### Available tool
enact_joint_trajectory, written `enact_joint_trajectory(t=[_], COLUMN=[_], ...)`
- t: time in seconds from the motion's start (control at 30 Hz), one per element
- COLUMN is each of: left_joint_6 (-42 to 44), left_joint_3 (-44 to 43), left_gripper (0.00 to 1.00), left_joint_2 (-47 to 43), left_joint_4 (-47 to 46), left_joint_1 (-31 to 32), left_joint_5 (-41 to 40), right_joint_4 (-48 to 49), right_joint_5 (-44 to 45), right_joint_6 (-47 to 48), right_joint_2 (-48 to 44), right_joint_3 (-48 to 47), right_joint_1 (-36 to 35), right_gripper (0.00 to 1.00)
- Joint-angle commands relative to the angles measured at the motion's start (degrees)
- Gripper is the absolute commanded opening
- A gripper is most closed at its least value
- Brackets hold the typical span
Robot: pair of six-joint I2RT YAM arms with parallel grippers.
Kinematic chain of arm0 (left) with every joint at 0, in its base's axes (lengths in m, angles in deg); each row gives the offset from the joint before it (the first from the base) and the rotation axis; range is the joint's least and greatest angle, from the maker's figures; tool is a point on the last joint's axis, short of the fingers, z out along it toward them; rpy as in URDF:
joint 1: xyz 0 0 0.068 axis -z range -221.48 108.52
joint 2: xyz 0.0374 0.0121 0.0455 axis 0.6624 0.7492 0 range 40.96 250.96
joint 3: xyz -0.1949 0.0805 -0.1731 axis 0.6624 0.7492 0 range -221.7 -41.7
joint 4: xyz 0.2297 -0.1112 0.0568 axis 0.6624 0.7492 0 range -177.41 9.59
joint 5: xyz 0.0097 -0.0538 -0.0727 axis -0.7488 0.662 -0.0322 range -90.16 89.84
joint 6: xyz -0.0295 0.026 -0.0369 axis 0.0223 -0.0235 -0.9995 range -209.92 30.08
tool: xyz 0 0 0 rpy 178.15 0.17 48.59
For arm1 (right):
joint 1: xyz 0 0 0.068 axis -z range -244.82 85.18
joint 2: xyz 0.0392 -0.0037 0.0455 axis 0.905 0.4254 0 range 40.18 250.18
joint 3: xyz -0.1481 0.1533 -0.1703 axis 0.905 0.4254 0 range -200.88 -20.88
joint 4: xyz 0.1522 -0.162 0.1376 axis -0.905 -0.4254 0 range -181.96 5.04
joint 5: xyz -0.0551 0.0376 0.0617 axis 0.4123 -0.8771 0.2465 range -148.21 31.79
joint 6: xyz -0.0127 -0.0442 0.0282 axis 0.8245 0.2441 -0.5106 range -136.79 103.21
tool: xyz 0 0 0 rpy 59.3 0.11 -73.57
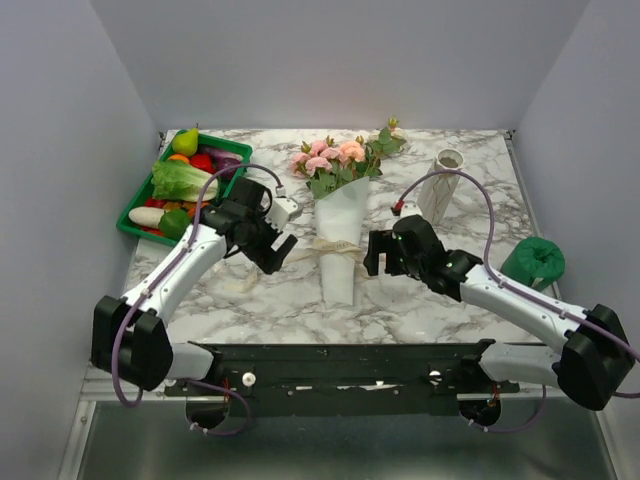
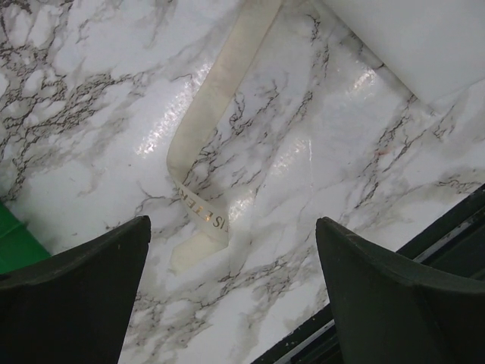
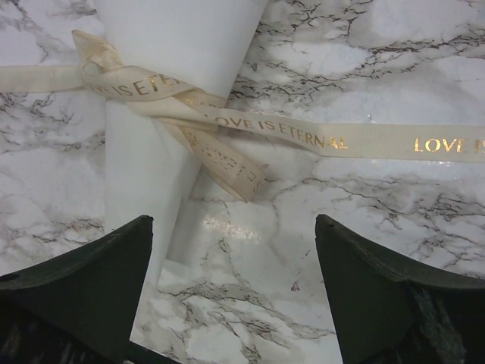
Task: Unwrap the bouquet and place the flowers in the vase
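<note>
Both arms are the same build: the left arm and right arm have white shells on the long links and chunky black joint housings. A lilac cable loops along each one. They're bolted to a black rail with a few silver screws. Up close the fingers are dark, matte wedges with slightly rounded edges.

Top looks down; both wrists closely share ribbon.
</note>
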Motion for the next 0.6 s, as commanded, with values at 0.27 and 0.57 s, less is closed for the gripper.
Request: enact_joint_trajectory(t=[0.27, 0.57], left_joint_6=[4.08, 5.05], left_joint_3=[-4.95, -0.56], left_gripper=[0.99, 0.95], left_joint_2=[18.73, 16.54], left_joint_4=[-11.38, -12.88], left_joint_1=[5.71, 5.27], left_joint_5=[-10.48, -11.63], right_joint_4=[-4.47, -5.62], right_joint_5=[7.16, 8.66], right_joint_6=[-3.18, -4.68], right_joint_2=[-6.4, -3.49], right_joint_3=[4.61, 4.17], right_joint_1=[-0.29, -0.29], right_gripper=[0.93, 0.93])
